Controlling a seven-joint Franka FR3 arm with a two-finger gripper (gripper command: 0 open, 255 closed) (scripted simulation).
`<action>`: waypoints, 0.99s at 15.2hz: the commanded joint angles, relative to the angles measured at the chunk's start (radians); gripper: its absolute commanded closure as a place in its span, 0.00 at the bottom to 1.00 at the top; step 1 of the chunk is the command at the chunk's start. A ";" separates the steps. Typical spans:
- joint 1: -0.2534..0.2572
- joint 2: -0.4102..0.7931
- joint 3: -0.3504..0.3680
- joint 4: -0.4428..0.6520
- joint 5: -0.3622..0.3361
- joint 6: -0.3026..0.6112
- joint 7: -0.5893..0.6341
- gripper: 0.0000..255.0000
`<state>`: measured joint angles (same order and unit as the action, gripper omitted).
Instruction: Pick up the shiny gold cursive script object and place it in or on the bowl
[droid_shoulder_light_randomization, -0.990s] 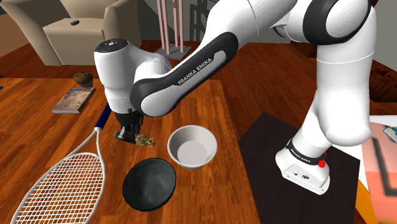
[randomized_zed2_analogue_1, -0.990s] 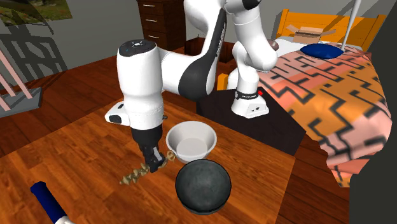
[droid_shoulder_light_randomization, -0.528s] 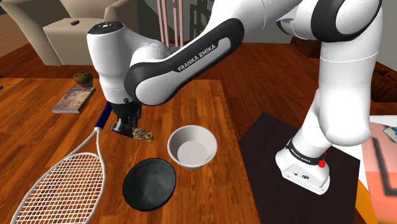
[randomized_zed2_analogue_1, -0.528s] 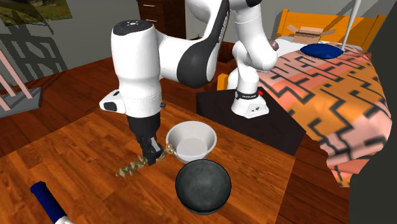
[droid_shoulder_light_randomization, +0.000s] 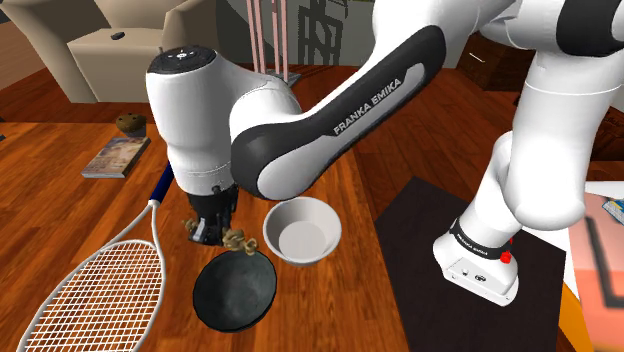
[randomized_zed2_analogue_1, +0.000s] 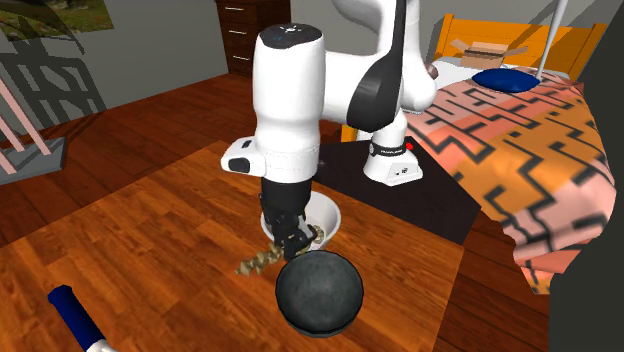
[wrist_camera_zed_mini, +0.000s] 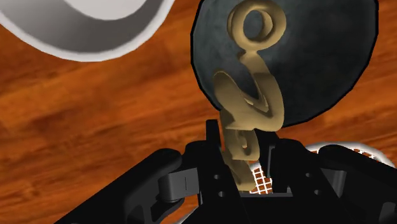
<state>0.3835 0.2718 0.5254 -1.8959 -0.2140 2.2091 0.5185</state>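
**Between two bowls: a slick, spindly thing in a narrow grip**

Above the wooden table (droid_shoulder_light_randomization: 70, 205), the gold script piece (wrist_camera_zed_mini: 251, 95) hangs in the gripper (wrist_camera_zed_mini: 240, 143), whose black fingers are clenched on a thin stretch of it. In the second exterior view its ends stick out on both sides of the fingers. It seems to be lifted clear of the wood.

The piece is a flat run of joined loops and curls, glossy and smooth. I judge it to be stiff, light and hard, and it is likely to be slippery against the finger pads. With so much length outside the grip, it could swivel or slide if it is jolted. A hold near its middle, on a solid stroke and not an open loop, looks soundest. The loops might also snag on a rim.

Just beside it sits the white bowl (droid_shoulder_light_randomization: 300, 238), which is plain, deep and upright. Next to that is a dark round dish (droid_shoulder_light_randomization: 234, 290), matte with a faintly mottled surface, which is an upright, open bowl. In the wrist view the gold tip lies over this dark one. Which of the two is meant is not clear.

A white-strung racket (droid_shoulder_light_randomization: 90, 280) lies farther out.
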 joint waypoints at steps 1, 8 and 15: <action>0.018 -0.027 0.015 -0.036 0.007 0.010 0.035 1.00; 0.055 -0.047 0.038 -0.117 -0.002 0.067 0.112 1.00; 0.070 0.010 0.019 -0.148 -0.053 0.144 0.149 1.00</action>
<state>0.4498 0.2708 0.5480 -2.0408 -0.2572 2.3402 0.6603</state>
